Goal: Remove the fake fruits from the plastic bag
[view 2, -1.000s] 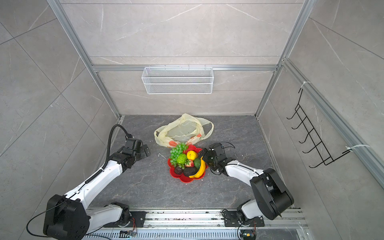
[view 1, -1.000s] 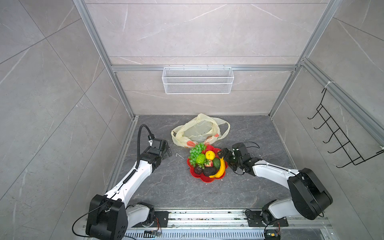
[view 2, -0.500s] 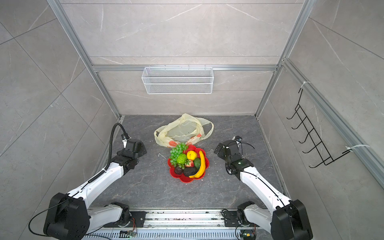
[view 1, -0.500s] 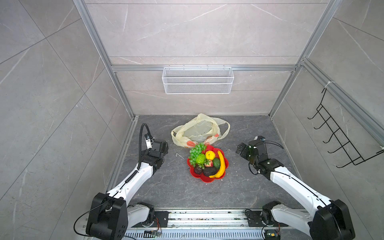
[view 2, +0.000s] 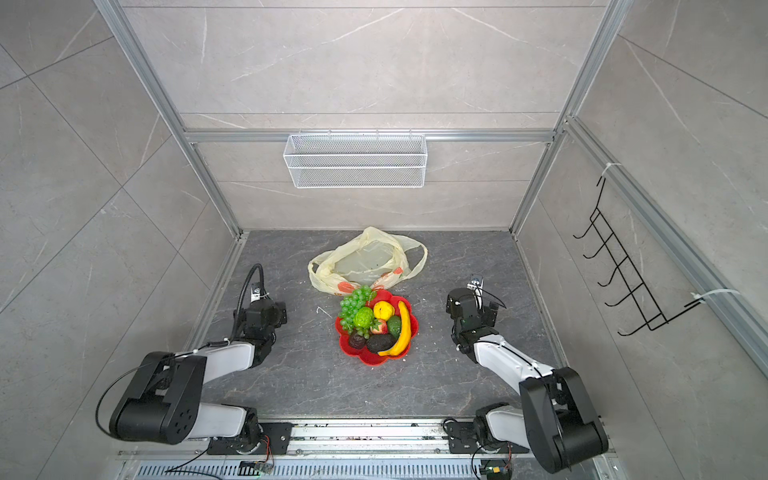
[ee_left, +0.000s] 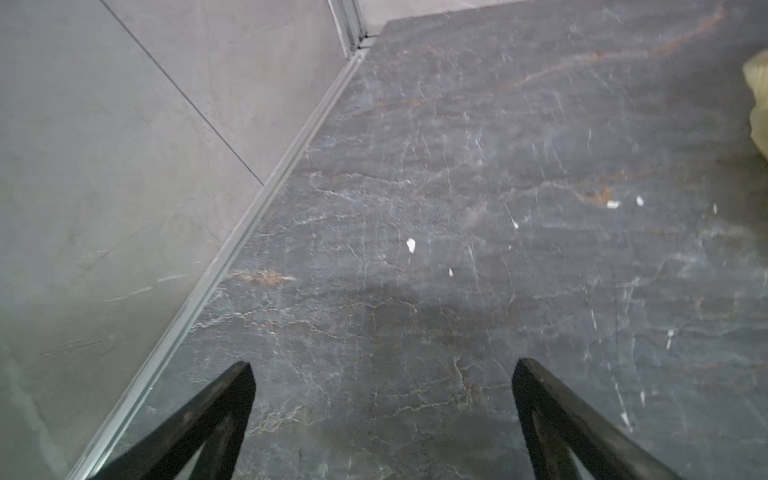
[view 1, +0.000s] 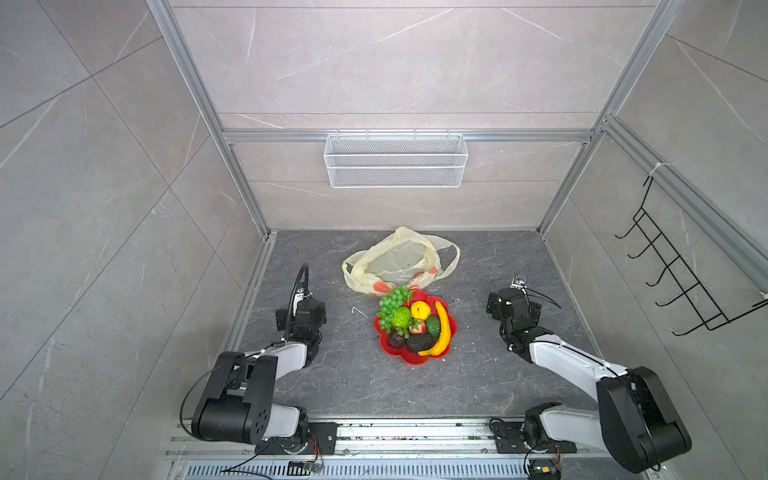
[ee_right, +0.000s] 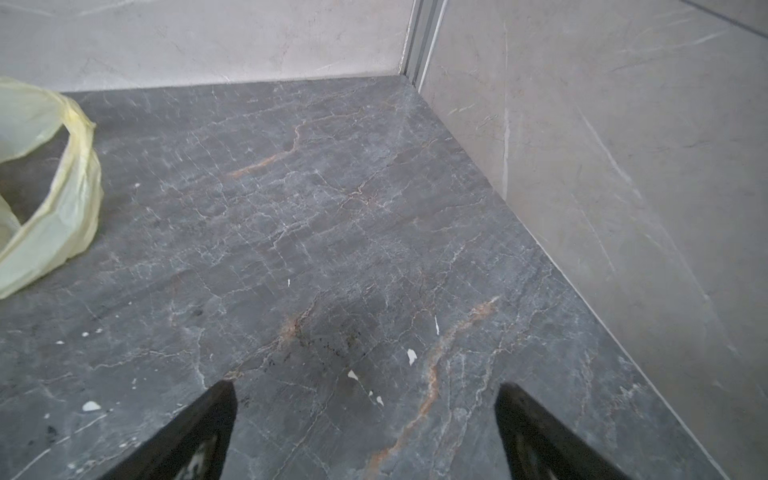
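The fake fruits lie piled on a red flower-shaped plate in mid-floor: grapes, a bumpy green fruit, a lemon, a strawberry, a banana and dark avocados. Just behind the plate, the plastic bag lies slack and open; both top views show no fruit inside it. An edge of the bag shows in the left wrist view, and a handle loop of the bag in the right wrist view. My left gripper is open over bare floor left of the plate. My right gripper is open over bare floor to its right.
A white wire basket hangs on the back wall and a black hook rack on the right wall. Each gripper is near its side wall. Small white flecks dot the dark stone floor.
My right gripper has drawn back from the plate's right edge to the right side of the floor. My left arm has folded back towards the front. Fruits, plate and bag have not moved.
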You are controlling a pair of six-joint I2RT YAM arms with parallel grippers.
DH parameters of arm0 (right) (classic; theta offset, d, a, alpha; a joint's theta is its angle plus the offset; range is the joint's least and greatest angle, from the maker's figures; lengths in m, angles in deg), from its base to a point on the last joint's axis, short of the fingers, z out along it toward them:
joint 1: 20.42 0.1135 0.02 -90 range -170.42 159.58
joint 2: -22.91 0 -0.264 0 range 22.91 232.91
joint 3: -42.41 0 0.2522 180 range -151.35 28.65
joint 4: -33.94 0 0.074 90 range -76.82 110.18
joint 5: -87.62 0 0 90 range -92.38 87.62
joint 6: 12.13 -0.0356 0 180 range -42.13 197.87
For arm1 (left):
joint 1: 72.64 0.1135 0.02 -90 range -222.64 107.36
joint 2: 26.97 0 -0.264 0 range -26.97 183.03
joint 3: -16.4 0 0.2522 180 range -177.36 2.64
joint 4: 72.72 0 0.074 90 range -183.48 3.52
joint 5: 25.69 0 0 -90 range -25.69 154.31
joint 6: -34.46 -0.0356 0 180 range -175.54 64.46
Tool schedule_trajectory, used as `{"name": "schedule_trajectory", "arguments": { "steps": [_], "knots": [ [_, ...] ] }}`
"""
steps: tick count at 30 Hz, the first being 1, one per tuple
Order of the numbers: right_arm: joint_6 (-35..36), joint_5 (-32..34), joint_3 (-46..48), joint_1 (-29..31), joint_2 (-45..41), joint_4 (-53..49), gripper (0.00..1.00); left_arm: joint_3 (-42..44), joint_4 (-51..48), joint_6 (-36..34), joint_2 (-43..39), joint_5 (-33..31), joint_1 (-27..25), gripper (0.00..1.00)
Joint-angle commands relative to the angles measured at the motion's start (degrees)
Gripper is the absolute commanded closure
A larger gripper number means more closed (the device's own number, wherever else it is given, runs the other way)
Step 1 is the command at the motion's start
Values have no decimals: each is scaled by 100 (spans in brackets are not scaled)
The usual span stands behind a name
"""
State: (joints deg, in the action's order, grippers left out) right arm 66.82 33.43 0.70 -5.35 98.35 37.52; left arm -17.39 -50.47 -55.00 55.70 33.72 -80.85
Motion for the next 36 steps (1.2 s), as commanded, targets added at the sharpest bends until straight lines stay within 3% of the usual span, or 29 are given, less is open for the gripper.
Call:
{"name": "schedule_trajectory", "arguments": {
  "steps": [1,5,6,7,8,9,13,15,36],
  "knots": [
    [627,-41,238,-9,359,1615,0,-53,1143,-233,0,884,277,0],
    [1192,-858,427,-95,663,2401,0,-67,1111,35,214,2005,853,0],
    [1229,-982,521,-147,825,2740,0,-6,1621,1,458,2135,944,0],
    [1259,-1060,607,-247,997,3247,0,-33,1504,35,416,2178,950,0],
    [1083,-1339,586,-422,902,3032,0,-94,1103,68,293,2220,966,0],
    [965,-1713,587,-608,780,2748,0,-58,1334,45,361,2193,971,0],
    [701,-2213,858,-1017,1181,3671,0,-54,1331,51,351,2189,970,0],
    [677,-2218,800,-1028,1067,3344,0,-45,1301,49,326,2154,968,0],
    [751,-2111,942,-1016,1078,3680,0,-33,1311,44,328,2118,944,0]
  ]
}}
